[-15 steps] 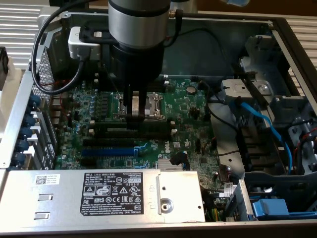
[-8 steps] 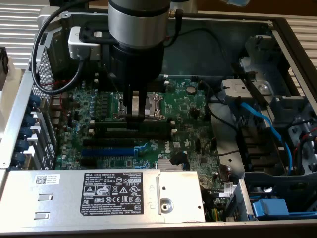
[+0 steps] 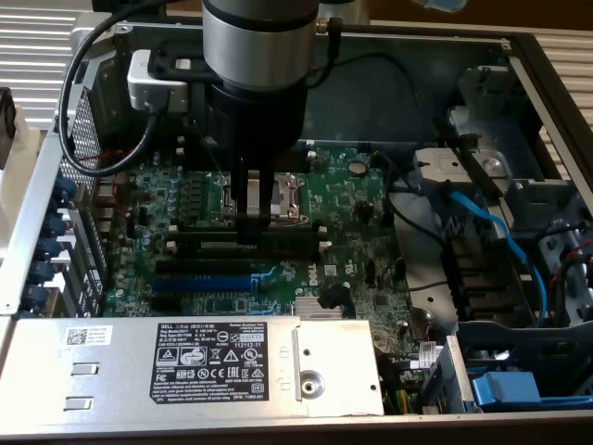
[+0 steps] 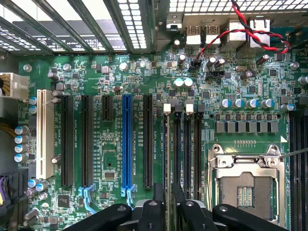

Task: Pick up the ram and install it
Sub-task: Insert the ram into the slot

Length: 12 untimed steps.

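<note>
The arm reaches down into an open computer case (image 3: 547,83) and the gripper (image 3: 248,232) hangs low over the green motherboard (image 3: 352,199), at the row of black memory slots (image 3: 287,250) just beside the metal processor socket (image 3: 283,197). In the wrist view the gripper (image 4: 168,202) straddles the memory slot on the side of the long expansion slots, the one with a white latch at its far end. The ram (image 4: 167,144) stands in that slot, seen edge-on as a thin dark strip running along the slot between the two jaws. Whether the jaws clamp it or stand free of it I cannot tell. The three neighbouring memory slots (image 4: 188,144) lie between the ram and the processor socket (image 4: 245,187). On the ram's other side sit the black expansion slots (image 4: 147,139), the blue slot (image 4: 126,139) and a white slot (image 4: 44,132). Twisted red and black wires (image 4: 240,29) cross the board's edge near the rear ports. In the exterior view a grey power supply (image 3: 120,366) with a printed label lies along the near edge of the case, and a blue cable (image 3: 491,232) runs through the drive bay on the exterior view's right.
</note>
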### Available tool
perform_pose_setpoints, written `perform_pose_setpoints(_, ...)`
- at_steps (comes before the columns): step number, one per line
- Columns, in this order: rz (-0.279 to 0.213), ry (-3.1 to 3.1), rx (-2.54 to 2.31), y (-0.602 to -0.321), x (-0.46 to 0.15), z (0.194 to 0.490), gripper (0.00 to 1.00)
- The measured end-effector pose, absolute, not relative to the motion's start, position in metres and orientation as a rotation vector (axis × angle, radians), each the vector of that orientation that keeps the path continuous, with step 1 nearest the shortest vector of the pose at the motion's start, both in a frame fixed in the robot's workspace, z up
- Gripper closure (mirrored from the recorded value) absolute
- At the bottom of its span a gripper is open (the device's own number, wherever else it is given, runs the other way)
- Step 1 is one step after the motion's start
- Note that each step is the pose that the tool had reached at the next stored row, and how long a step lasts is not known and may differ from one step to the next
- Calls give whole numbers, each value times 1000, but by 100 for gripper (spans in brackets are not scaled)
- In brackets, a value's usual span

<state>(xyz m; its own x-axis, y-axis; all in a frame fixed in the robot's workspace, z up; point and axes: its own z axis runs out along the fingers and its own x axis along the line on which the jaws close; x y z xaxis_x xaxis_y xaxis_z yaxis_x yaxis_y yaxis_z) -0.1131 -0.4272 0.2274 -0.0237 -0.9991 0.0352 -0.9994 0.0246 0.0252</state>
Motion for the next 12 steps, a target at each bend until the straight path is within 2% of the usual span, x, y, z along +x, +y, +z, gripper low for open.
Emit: perform_pose_setpoints(12, 10, -2217, 2164, -427, -113, 228, 79)
